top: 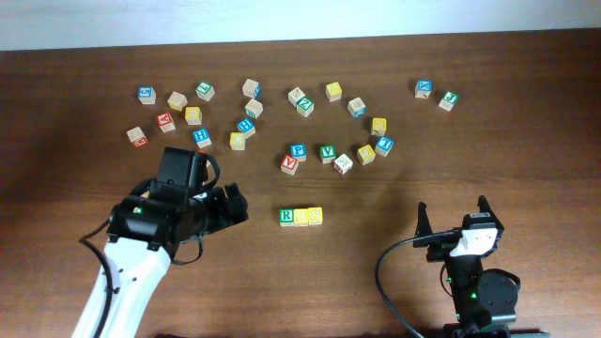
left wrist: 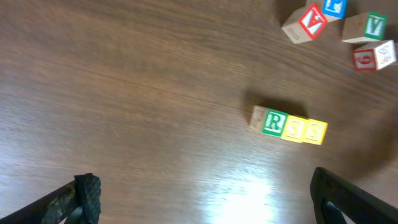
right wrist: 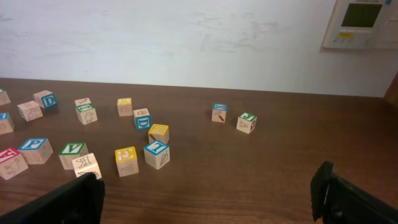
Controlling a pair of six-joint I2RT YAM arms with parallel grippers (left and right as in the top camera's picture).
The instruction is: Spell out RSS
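Brown wooden surface [top: 526,113], from overhead: RSS [top: 301,216] sits in a touching row between my left claw [top: 237,205] and right claw [top: 454,218], nearer the left; both gape empty. Left wrist: RSS lies ahead, right of centre. Right wrist: scattered cubes [right wrist: 126,160] ahead.

A: Overhead's evenly bright; the wall [top: 300,14] strip at 12 o'clock washes out white.
B: Left wrist view is soft, with glare on the table [left wrist: 249,199] toward 5 o'clock.
A: Right wrist looks sharper.
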